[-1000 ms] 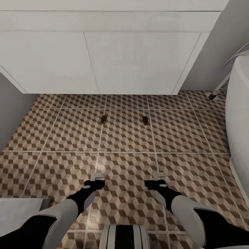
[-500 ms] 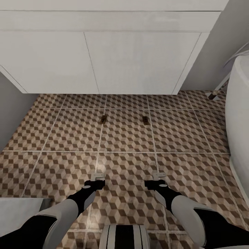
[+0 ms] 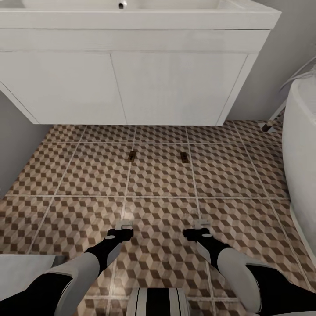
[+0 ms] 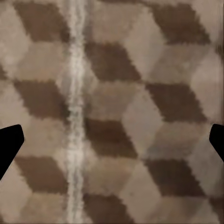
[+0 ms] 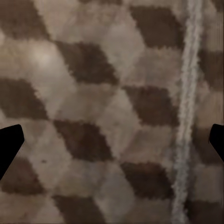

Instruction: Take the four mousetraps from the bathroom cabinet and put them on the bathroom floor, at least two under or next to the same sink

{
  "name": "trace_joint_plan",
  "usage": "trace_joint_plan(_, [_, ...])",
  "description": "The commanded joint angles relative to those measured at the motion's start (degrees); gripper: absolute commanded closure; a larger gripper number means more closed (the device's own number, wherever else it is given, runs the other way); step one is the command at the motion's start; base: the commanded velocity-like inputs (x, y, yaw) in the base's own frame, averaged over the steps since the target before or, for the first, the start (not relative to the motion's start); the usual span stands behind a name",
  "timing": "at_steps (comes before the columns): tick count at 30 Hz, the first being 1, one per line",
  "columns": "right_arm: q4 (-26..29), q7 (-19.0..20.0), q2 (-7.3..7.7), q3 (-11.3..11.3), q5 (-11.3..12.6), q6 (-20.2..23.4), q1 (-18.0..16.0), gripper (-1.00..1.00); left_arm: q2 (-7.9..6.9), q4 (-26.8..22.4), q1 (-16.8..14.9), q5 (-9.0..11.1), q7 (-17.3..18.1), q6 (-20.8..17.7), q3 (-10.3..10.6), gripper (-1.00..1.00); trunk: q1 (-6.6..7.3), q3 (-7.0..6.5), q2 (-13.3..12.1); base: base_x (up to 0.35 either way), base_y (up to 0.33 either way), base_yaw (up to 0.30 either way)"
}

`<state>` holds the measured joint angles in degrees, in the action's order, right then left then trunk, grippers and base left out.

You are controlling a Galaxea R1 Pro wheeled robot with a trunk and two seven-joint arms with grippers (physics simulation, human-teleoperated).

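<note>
Two mousetraps lie flat on the bathroom floor (image 3: 87, 175) just in front of the white vanity: one mousetrap (image 3: 131, 156) to the left, the other mousetrap (image 3: 184, 157) to the right. Above them the bathroom sink (image 3: 131, 5) shows at the top edge with its drain hole. My left gripper (image 3: 124, 225) and right gripper (image 3: 202, 224) hang low over the tiles, well short of the traps. Both are open and hold nothing. In the wrist views the left gripper (image 4: 112, 144) and right gripper (image 5: 112, 144) have only patterned tile between their dark fingertips. The cabinet is in view.
The white vanity (image 3: 175, 87) spans the far side, overhanging the floor. A rounded white bathtub (image 3: 303, 149) bounds the right side. A grey wall (image 3: 17, 140) stands at the left. A white surface (image 3: 22, 267) sits by my left arm.
The whole head view has shifted so the vanity sits lower and the sink basin now shows on top. Arms and mousetraps keep their places on the floor.
</note>
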<state>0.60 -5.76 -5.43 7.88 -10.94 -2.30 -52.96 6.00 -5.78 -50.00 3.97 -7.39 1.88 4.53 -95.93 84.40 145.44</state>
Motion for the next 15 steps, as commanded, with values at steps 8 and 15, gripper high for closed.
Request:
trace_joint_plan(8, [-0.1, -0.2, 0.00, 0.5, -0.6, -0.2, 0.0, -1.00, -0.01, 0.0, 0.0, 0.4, -0.3, 0.2, 0.5, -1.00, 0.21, -1.75, -0.1, 0.000, 0.000, 0.000])
trace_joint_plan(15, [-0.1, -0.2, 0.02, 0.5, -0.6, -0.2, 0.0, -1.00, -0.02, 0.0, 0.0, 0.4, -0.3, 0.1, 0.4, -1.00, 0.39, -3.30, -0.2, 0.000, 0.000, 0.000])
